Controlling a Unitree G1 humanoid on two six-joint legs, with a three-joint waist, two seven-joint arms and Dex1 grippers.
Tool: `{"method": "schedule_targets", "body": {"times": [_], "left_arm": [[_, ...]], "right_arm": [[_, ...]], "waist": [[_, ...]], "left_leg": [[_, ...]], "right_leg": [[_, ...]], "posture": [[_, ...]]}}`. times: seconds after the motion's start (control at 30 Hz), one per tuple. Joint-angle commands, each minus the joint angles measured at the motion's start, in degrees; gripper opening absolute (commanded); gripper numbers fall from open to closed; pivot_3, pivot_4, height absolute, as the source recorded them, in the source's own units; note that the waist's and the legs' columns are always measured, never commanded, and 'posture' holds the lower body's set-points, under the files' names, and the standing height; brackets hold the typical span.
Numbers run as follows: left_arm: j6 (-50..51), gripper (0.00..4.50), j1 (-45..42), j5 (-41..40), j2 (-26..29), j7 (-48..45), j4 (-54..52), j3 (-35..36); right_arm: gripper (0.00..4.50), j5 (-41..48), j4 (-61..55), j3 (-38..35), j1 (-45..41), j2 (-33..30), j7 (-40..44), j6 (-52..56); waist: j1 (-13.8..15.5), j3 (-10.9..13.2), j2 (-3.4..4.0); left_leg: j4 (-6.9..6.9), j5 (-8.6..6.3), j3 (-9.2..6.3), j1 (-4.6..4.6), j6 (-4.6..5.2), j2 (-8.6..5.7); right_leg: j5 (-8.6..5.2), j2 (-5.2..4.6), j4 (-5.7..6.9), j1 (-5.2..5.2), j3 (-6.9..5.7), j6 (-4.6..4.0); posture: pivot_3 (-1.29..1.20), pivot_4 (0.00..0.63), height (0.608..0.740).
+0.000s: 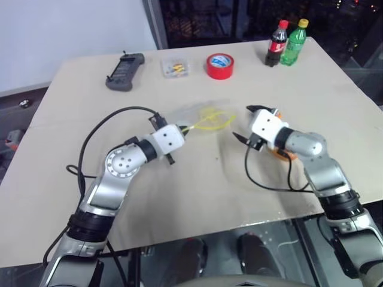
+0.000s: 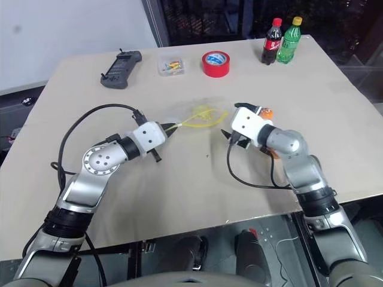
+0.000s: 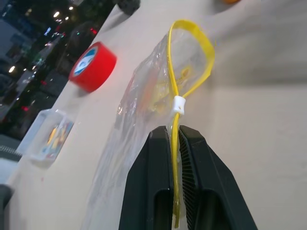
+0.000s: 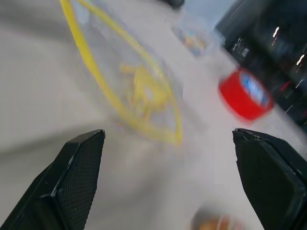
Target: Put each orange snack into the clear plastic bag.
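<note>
Left gripper [image 3: 175, 158] pinched tight on the yellow seal strip of the clear plastic bag [image 1: 200, 118], holding that edge up off the table [image 1: 197, 185] so the mouth gapes into a loop toward the right. Rest of the bag trailing on the tabletop around the middle, yellowish scrap visible through the film.

Right gripper [image 4: 168, 182] spread wide, nothing between the fingers, hanging just right of the bag's open mouth and pointing at it. One orange snack [image 2: 267, 112] peeking out at the far side of the right wrist, another orange snack bit [image 1: 281, 153] just behind the wrist on the near side, mostly hidden by the arm. Can't tell how they're lying.

Far side of the table, left to right: black handheld controller [image 1: 124, 70], small clear box [image 1: 175, 67], red tape roll [image 1: 219, 66], cola bottle [image 1: 277, 43] and green bottle [image 1: 295, 42] standing side by side.
</note>
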Motion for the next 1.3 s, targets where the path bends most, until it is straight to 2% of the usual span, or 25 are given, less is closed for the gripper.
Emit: {"method": "schedule_targets", "body": {"times": [0.03,0.13,0.37,0.43,0.47,0.53,0.63,0.7,0.8,0.93,1.13,1.3], "left_arm": [[-1.6,0.32,-0.6,-0.6,0.1,0.5,-0.6,1.6],[-1.8,0.32,-0.4,-0.9,0.1,0.2,-0.5,1.7],[-2.3,0.32,-1.3,-1.3,-0.4,-0.2,0.3,1.1],[-2.7,0.32,-1.4,-1.5,-0.4,-0.5,0.5,1.2],[-2.9,0.32,-1.4,-1.8,-0.4,-0.8,0.6,1.2],[-3.0,0.32,-1.4,-2.2,-0.5,-1.0,0.6,1.3],[-3.3,0.32,-1.1,-2.2,-0.5,-1.0,0.4,1.3],[-3.3,0.32,-0.9,-2.3,-0.8,-0.9,-0.1,1.1],[-3.4,0.32,-0.6,-2.1,-1.3,-0.8,-0.5,0.7],[-3.6,0.32,-0.6,-2.2,-1.9,-1.0,-0.7,0.2],[-4.5,0.32,0.5,-2.5,-2.6,-2.4,-3.5,-1.3],[-4.8,0.32,3.2,-3.4,-2.4,-4.1,-7.4,-2.5]], "right_arm": [[4.39,3.5,-5.9,-6.9,5.5,-5.1,2.3,6.7],[4.39,6.8,-8.4,-11.2,11.0,-7.5,2.8,12.3],[4.39,10.2,-4.2,-16.0,14.3,-5.4,-2.3,18.6],[3.84,11.3,-4.1,-16.1,14.3,-4.7,-2.7,19.1],[3.29,11.9,-4.2,-16.0,14.4,-4.6,-2.7,19.2],[2.57,13.3,-5.2,-16.0,14.6,-4.2,-2.5,19.5],[1.11,16.0,-7.5,-16.1,14.4,-3.9,-1.7,19.6],[0.38,19.4,-9.8,-16.2,13.8,-2.7,-0.8,21.4],[0.38,23.6,-12.0,-13.7,11.5,-0.5,0.5,23.3],[0.38,23.5,-10.5,-7.7,5.0,3.6,-1.5,24.8],[0.38,19.1,2.4,-0.6,-6.5,13.3,-6.6,22.7],[0.38,16.7,10.5,1.9,-11.1,16.3,-7.1,19.6]], "waist": [[0.6,0.0,0.0],[1.0,0.0,0.0],[0.7,0.0,0.01],[0.8,0.0,0.01],[0.8,0.0,0.01],[0.8,0.0,0.01],[0.8,0.0,0.01],[0.8,0.0,0.01],[0.6,0.0,0.01],[0.6,0.0,0.01],[0.6,0.0,0.0],[0.6,0.0,0.0]], "left_leg": [[0.01,0.0,0.02,-0.01,0.01,-0.01],[0.01,-0.01,0.02,-0.02,0.01,-0.01],[0.02,0.0,0.14,0.05,0.01,0.08],[0.03,-0.01,0.14,0.04,0.01,0.07],[0.04,-0.01,0.14,0.03,0.01,0.07],[0.04,-0.01,0.14,0.03,0.01,0.07],[0.04,-0.01,0.13,0.03,0.01,0.07],[0.04,-0.01,0.13,0.03,0.01,0.07],[0.04,-0.01,0.13,0.03,0.01,0.07],[0.05,-0.01,0.13,0.03,0.01,0.08],[0.07,0.0,0.11,0.0,0.01,0.08],[0.06,-0.01,0.06,-0.04,0.01,0.05]], "right_leg": [[0.02,-0.01,-0.01,0.01,0.0,0.01],[0.03,-0.02,-0.03,0.01,0.01,0.02],[0.1,0.04,-0.01,0.01,0.11,-0.03],[0.11,0.03,-0.02,0.02,0.11,-0.03],[0.11,0.02,-0.03,0.02,0.11,-0.02],[0.11,0.02,-0.03,0.02,0.11,-0.02],[0.11,0.03,-0.03,0.02,0.11,-0.02],[0.11,0.03,-0.03,0.02,0.11,-0.02],[0.11,0.03,-0.03,0.02,0.11,-0.02],[0.12,0.04,-0.02,0.02,0.1,-0.01],[0.13,0.04,-0.03,0.01,0.07,-0.03],[0.13,0.03,-0.1,0.0,0.01,-0.03]], "posture": [[0.0,0.15,0.74],[0.0,0.15,0.74],[0.0,0.15,0.74],[0.0,0.15,0.74],[0.0,0.15,0.74],[0.0,0.15,0.74],[0.0,0.15,0.74],[0.0,0.15,0.74],[0.0,0.15,0.74],[0.0,0.15,0.74],[0.0,0.15,0.74],[0.0,0.15,0.74]]}}
